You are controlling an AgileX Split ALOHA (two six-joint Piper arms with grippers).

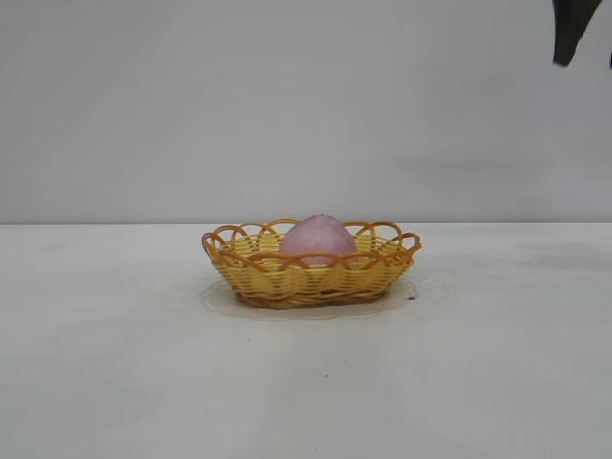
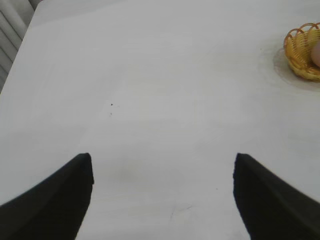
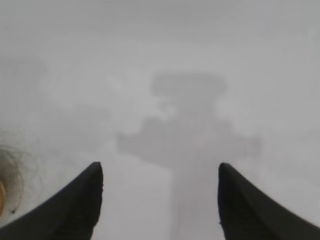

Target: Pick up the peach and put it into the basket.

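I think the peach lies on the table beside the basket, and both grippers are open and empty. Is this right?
Not quite. The exterior view shows the peach sitting inside the basket, not beside it. The rest holds: left gripper and right gripper are open and empty.

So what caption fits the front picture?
Peach sits in the basket; right gripper open, high at the corner.

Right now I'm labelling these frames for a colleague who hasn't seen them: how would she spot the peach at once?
Find the white table; at its middle stands one yellow-orange woven basket with a looped rim. The peach sits inside it, a matte pink-mauve rounded lump rising above the rim, the only thing there that is not wicker.
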